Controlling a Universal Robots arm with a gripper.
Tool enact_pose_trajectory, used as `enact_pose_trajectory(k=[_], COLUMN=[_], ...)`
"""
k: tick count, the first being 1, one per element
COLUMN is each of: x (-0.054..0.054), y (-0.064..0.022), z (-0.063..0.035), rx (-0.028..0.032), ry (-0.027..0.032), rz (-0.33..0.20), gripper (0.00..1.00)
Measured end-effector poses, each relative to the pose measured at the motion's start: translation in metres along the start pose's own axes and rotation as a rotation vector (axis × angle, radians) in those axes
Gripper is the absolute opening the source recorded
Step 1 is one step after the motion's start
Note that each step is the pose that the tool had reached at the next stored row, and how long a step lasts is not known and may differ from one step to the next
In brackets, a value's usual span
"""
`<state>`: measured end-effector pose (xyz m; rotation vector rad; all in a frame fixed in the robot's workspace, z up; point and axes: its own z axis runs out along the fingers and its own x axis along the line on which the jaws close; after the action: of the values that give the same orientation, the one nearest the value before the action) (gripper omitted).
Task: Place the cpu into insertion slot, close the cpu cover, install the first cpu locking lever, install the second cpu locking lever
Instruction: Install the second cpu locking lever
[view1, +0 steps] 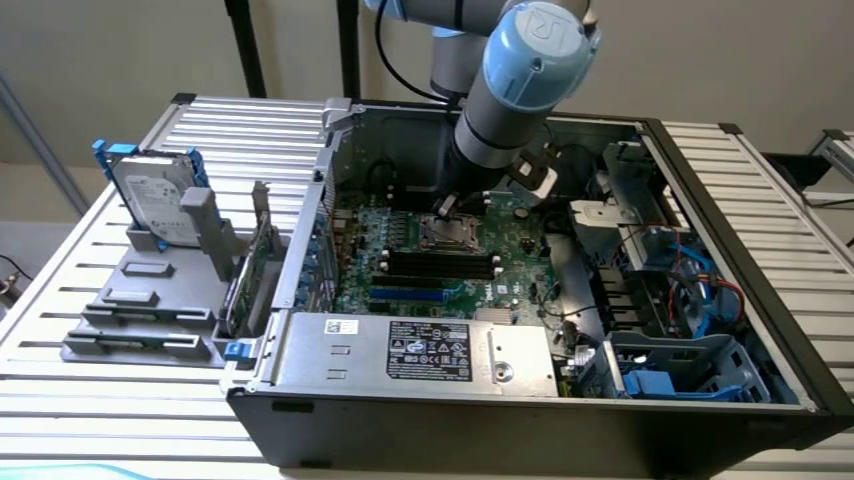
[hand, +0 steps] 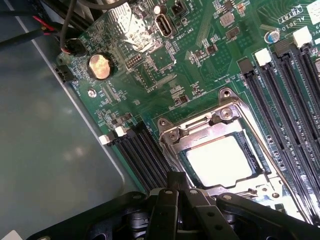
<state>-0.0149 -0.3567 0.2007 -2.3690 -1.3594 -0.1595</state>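
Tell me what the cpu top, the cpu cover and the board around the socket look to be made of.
The cpu: pale, bright top, likely bare metal with a smooth satin finish; it glares white.
The cpu cover: silvery-grey frame with glinting edges and screw heads, apparently stamped sheet metal.
The motherboard: green, slightly glossy, with fine traces; looks like coated circuit laminate.
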Motion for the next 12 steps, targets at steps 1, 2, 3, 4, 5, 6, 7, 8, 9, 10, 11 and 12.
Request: enact_pose_trajectory(k=[1, 2, 3, 4, 5, 6, 7, 8, 9, 10, 11, 12], x=[0.0, 0.0, 0.0, 0.0, 0.0, 0.0, 0.0, 0.0, 0.0, 0.0, 0.0, -0.0003], y=[0.0, 0.0, 0.0, 0.0, 0.0, 0.0, 0.0, 0.0, 0.0, 0.0, 0.0, 0.0002], z=[0.0, 0.0, 0.0, 0.0, 0.0, 0.0, 0.0, -0.0001, 0.0, 0.0, 0.0, -0.0003], rx=[0.0002, 0.0002, 0.0002, 0.0003, 0.0003, 0.0004, 0.0004, 0.0004, 0.0005, 0.0005, 0.0005, 0.0007], ry=[-0.0002, -0.0002, -0.0003, -0.0003, -0.0004, -0.0004, -0.0005, -0.0006, -0.0006, -0.0005, -0.0005, -0.0006], rz=[0.0, -0.001, -0.001, -0.001, -0.001, -0.001, -0.001, -0.001, -0.001, -0.002, -0.002, -0.002], gripper=[0.11, 0.11, 0.11, 0.11, 0.11, 0.11, 0.11, 0.11, 0.11, 0.11, 0.11, 0.11])
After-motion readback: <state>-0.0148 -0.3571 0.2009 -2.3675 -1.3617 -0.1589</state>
